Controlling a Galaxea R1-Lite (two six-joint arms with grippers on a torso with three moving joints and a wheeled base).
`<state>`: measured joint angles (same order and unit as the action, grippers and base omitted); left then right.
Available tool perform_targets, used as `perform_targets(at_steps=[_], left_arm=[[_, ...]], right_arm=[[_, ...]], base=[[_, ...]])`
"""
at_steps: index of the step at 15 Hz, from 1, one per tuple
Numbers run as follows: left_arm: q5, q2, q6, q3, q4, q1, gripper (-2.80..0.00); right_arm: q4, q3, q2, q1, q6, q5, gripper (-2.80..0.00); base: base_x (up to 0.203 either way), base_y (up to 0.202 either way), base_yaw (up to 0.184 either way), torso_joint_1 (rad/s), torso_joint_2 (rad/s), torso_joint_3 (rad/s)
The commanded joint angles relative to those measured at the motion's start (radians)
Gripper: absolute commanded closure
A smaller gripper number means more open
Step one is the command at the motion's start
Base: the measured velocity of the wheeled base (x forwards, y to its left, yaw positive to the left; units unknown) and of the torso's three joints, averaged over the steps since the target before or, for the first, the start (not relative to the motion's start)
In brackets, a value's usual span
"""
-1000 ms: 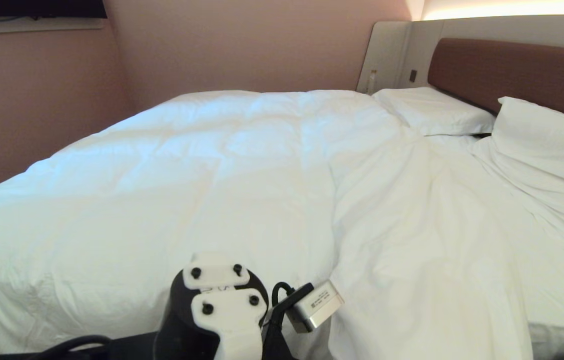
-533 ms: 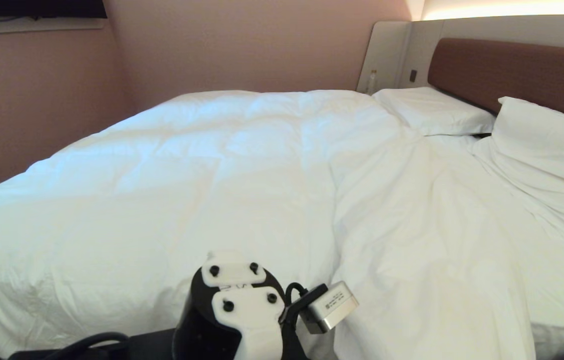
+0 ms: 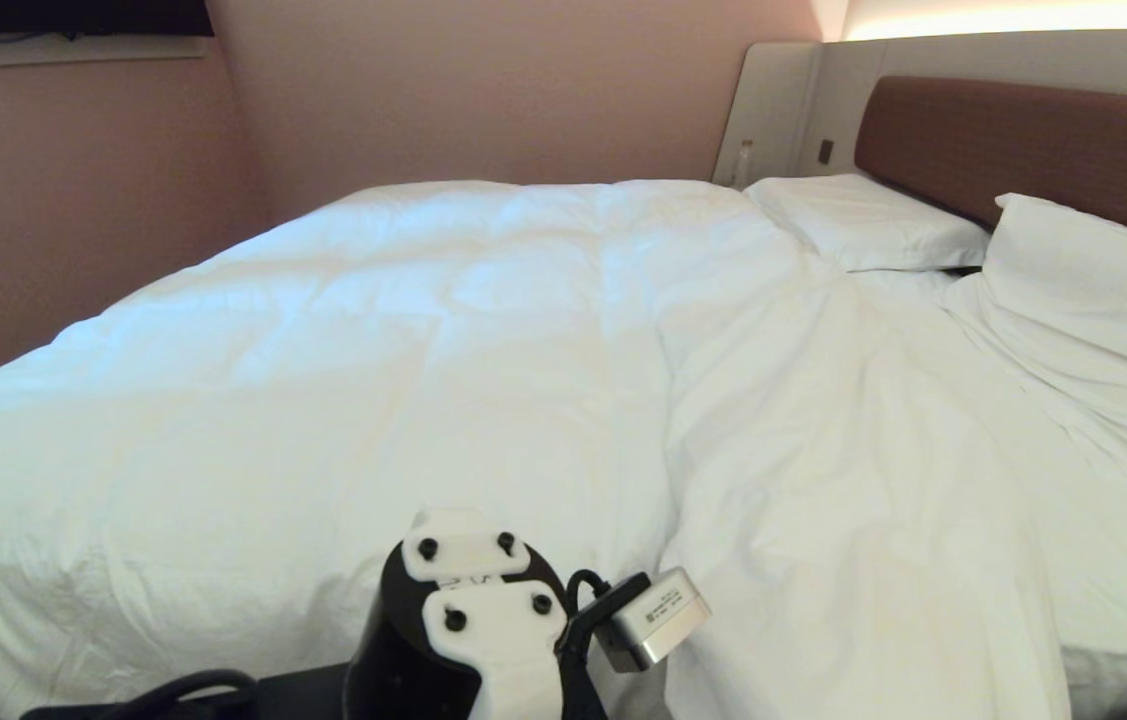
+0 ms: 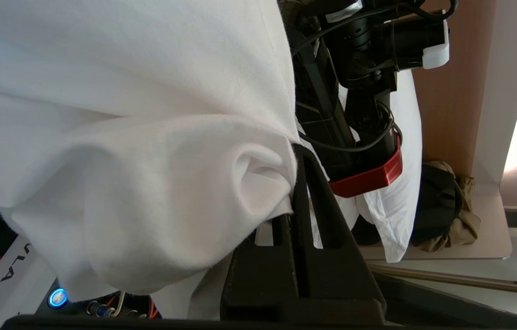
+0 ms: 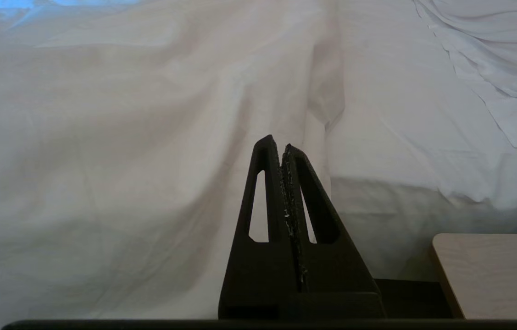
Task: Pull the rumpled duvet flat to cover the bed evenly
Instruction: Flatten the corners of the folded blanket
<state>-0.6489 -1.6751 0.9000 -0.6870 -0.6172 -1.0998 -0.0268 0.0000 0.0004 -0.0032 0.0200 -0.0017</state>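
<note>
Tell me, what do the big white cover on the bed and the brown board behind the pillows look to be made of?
The duvet looks like soft matte woven fabric, probably cotton, over a puffy filling: it wrinkles, billows and shows faint stitched squares. The headboard looks padded, covered in smooth brown leather or a leather-like material; its even, slightly sheened surface suggests that, though which one cannot be told.

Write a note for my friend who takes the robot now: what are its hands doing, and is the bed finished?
Left end effector: shut on a fold of the thick puffy white duvet, at the bed's near edge.
Right end effector: shut, holding nothing, parked facing the bedside.
Large white bed with the brown padded headboard: duvet covers the left part; the wrinkled thin white sheet near the two white pillows is uncovered.
Left to do: pull the duvet flat and even.
</note>
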Motion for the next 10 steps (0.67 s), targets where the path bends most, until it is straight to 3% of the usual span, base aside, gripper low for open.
perform_targets(at_steps=[1, 10], left_arm=[[-0.003, 0.004, 0.005, 0.000, -0.004, 0.000, 0.00], [-0.001, 0.007, 0.007, -0.002, -0.004, 0.000, 0.00]], right_arm=[[-0.001, 0.000, 0.000, 0.000, 0.000, 0.000, 0.00], [-0.001, 0.000, 0.000, 0.000, 0.000, 0.000, 0.00]], base=[[0.000, 0.000, 0.000, 0.000, 0.00, 0.000], [0.000, 0.000, 0.000, 0.000, 0.00, 0.000]])
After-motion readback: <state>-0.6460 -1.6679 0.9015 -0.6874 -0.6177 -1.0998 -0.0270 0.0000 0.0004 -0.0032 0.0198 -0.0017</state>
